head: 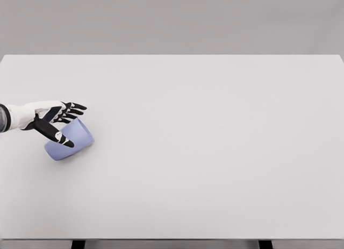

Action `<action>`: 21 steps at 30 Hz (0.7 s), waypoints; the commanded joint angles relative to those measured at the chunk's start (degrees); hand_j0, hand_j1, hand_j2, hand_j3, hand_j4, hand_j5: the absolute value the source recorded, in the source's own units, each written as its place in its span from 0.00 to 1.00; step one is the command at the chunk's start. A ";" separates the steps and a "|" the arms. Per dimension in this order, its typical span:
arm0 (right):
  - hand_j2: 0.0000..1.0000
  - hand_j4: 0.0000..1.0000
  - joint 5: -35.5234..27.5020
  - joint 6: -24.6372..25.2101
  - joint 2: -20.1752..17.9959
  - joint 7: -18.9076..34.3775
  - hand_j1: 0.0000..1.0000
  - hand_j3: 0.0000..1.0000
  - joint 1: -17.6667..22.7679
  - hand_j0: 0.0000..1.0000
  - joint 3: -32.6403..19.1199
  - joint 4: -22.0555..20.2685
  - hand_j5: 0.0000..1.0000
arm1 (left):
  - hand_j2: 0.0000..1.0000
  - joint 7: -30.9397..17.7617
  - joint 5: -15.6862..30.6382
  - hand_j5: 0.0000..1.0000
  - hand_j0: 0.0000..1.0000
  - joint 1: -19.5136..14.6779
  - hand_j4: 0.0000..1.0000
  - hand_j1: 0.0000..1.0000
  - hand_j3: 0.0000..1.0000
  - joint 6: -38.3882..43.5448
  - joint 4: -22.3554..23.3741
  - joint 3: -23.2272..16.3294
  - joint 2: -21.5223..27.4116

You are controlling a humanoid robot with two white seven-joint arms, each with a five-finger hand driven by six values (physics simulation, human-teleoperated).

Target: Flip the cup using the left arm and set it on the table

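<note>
1. Cup [71, 141], pale lavender, sits at the left of the frame, on its side: one end toward the lower left, the other toward the upper right. It seems to lie on its side wall rather than stand flat on the counter [215, 152].
2. Left robot hand [56, 122] enters from the left edge, wrist white, fingers [75, 110] black. Fingers reach over the upper side of the cup; thumb crosses its front wall. Digits are partly spread, open over and beside the cup rather than closed around it; contact looks likely, firm grip uncertain.
3. Likely reading: the cup is at rest, the hand moving in to grasp it so it can be set upright.
4. Which end is the mouth: cannot tell.
5. Right arm: not in frame.
6. Judgement: flip not yet begun, placement not yet done.
</note>
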 commanded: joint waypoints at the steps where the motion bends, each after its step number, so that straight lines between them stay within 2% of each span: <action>1: 1.00 1.00 0.00 -0.01 0.00 0.01 1.00 1.00 0.00 1.00 0.00 0.00 1.00 | 1.00 0.00 0.14 1.00 1.00 0.09 1.00 1.00 1.00 -0.06 0.05 -0.06 0.06; 16: 1.00 1.00 0.00 -0.01 0.00 0.01 1.00 1.00 0.00 1.00 0.00 0.00 1.00 | 0.99 0.00 0.14 0.99 0.99 0.09 0.99 0.99 0.99 -0.06 0.05 -0.85 0.06; 21: 1.00 1.00 0.00 -0.01 0.00 0.01 1.00 1.00 0.00 1.00 0.00 0.00 1.00 | 0.90 0.00 0.23 0.90 0.90 0.09 0.90 0.90 0.90 -0.06 -0.04 -0.94 0.06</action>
